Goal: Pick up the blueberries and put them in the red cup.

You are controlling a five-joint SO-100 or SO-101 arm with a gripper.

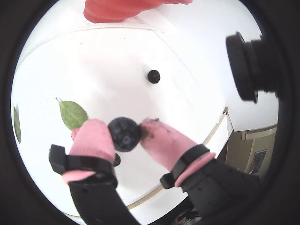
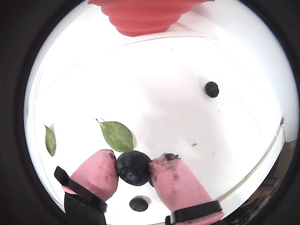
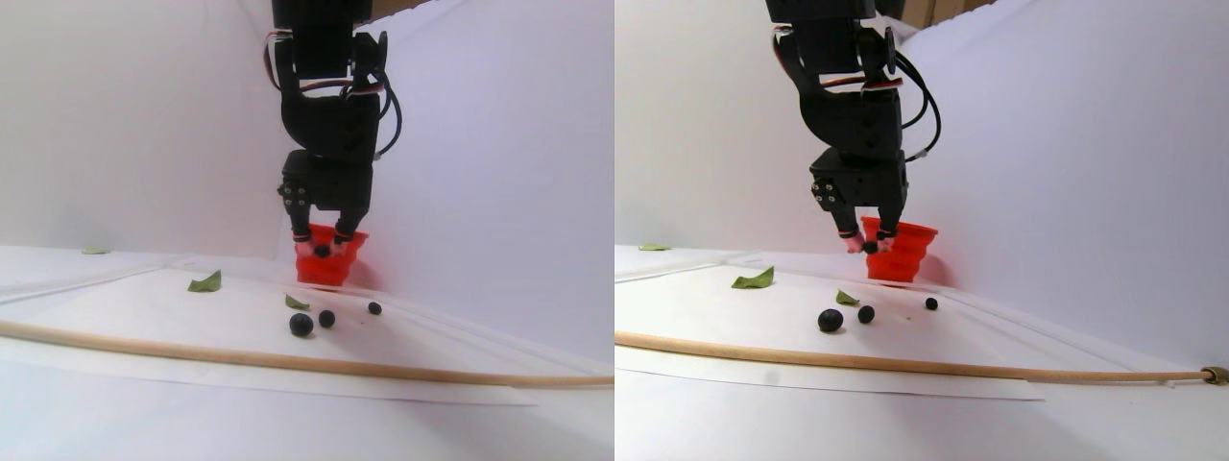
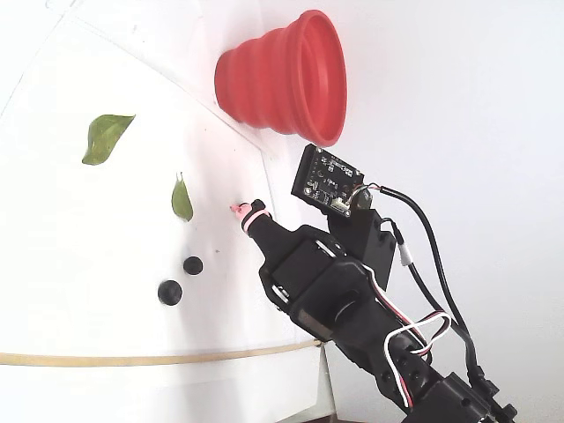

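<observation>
Both wrist views show the claw (image 2: 133, 169) pinching one blueberry (image 2: 133, 168) between its two pink fingertips (image 2: 99, 171), the berry dark and round and touching a pad on each side. In the stereo pair view the claw (image 3: 323, 249) hangs above the white surface (image 3: 192, 327) with the held berry lifted clear of it, right in front of the red cup (image 3: 331, 264) as that camera sees it.

The red cup (image 4: 286, 77) is ribbed and stepped, flaring to a wide rim; it stands at the far end of the surface, close to the white back wall (image 3: 480, 144). In a wrist view it sits at the top edge, well ahead of the claw.

Other blueberries (image 3: 301, 325) lie loose on the surface: in the stereo pair view, three of them, two close together in the nearer part and one farther right (image 3: 374, 308). A wrist view shows one berry (image 2: 212, 89) off to the right and another (image 2: 138, 203) just beneath the claw.

Green leaves (image 2: 116, 135) lie flat on the surface, left of the claw. A thin wooden rod (image 3: 288, 362) runs along the near edge.
</observation>
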